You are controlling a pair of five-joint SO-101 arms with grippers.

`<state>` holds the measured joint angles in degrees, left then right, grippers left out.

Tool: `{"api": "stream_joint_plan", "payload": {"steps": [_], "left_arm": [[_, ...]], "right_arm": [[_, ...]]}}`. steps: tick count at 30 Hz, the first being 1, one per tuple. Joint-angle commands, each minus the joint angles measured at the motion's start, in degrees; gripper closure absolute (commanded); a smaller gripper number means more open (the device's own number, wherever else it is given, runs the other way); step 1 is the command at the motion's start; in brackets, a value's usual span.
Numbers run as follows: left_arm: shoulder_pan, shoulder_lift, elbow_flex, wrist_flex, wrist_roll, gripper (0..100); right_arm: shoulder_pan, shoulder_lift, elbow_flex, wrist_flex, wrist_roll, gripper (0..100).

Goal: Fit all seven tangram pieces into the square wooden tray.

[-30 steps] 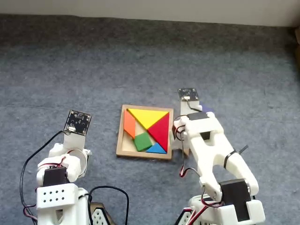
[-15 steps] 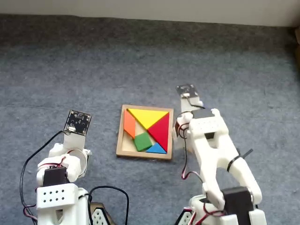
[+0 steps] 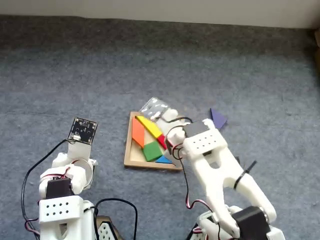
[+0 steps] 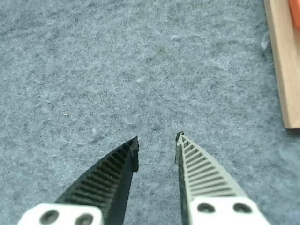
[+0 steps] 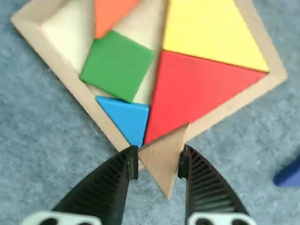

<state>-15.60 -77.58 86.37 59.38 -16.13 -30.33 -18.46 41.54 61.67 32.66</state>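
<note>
Five pieces lie inside the tray (image 3: 128, 150) in the high view: orange (image 3: 138, 132), yellow (image 3: 149, 126), red (image 3: 162, 141), green (image 3: 151, 151) and blue (image 3: 164, 159). The tray sits on the grey counter (image 3: 75, 65) between the two arms. The right arm (image 3: 210, 155) reaches over the tray's right portion and covers part of the pieces. A purple piece (image 3: 218, 118) lies on the counter to the right of the tray's far corner, apart from it and not yet fitted. The left arm (image 3: 70, 170) stands to the tray's left, which leaves the tray free for the other arm.

Left wrist view: the left pincer (image 4: 157, 140) is open, with nothing between its fingers, and hangs above bare counter. The tray's rim crosses one edge of the view, so this pincer is near the tray but not over it.

Right wrist view: the right pincer (image 5: 159, 157) grips a wood-coloured triangle (image 5: 164, 166), one finger against each flank. The triangle hangs over the tray corner where the blue and red tips meet. Bare tray floor shows beside orange and green. Judged from this, the held triangle is bound for one of those gaps and needs turning to match.
</note>
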Motion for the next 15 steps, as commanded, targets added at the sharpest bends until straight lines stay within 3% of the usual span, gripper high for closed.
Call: {"api": "stream_joint_plan", "payload": {"steps": [1, 15], "left_arm": [[-0.66, -0.75, -0.40, -0.70, 0.18, 85], [-0.66, -0.75, -0.40, -0.88, 0.18, 85]], "right_arm": [[-3.74, 2.33, -4.97, -4.18, 8.70, 88.6], [-9.63, 7.78, -7.08, -5.93, 29.27, 88.6]]}}
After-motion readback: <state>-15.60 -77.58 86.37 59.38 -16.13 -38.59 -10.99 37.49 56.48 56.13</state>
